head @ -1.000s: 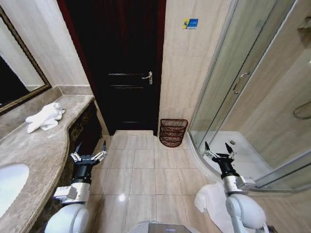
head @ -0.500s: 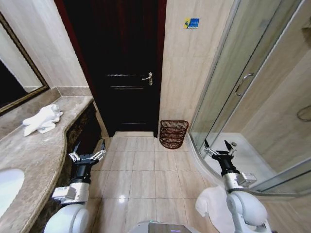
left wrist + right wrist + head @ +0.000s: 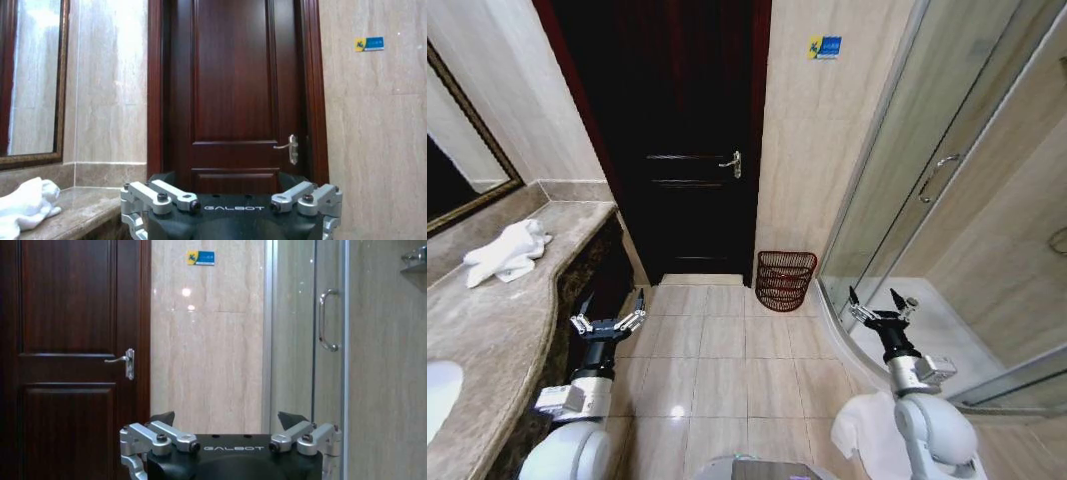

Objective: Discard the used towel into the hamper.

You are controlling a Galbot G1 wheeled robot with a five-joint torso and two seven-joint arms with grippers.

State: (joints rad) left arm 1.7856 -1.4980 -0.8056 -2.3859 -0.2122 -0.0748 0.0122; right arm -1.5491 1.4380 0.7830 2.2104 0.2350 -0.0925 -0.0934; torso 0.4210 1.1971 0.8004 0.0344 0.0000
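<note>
Both tools are spread wide and hold nothing: the left tool (image 3: 608,315) hangs beside the brown marble surface (image 3: 497,330), the right tool (image 3: 882,308) near the glass shower. One crumpled white towel (image 3: 505,251) lies on the surface. One round red-brown wire hamper (image 3: 785,281) stands on the floor against the wall, beside the dark wooden door (image 3: 682,140).

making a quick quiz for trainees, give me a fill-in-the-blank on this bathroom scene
1. The towel lies on the marble ____.
2. The hamper stands on the floor between the dark door and the glass ____.
3. Both the left pincer and the right pincer are open and hold ____.

Missing words: counter; shower; nothing
</note>
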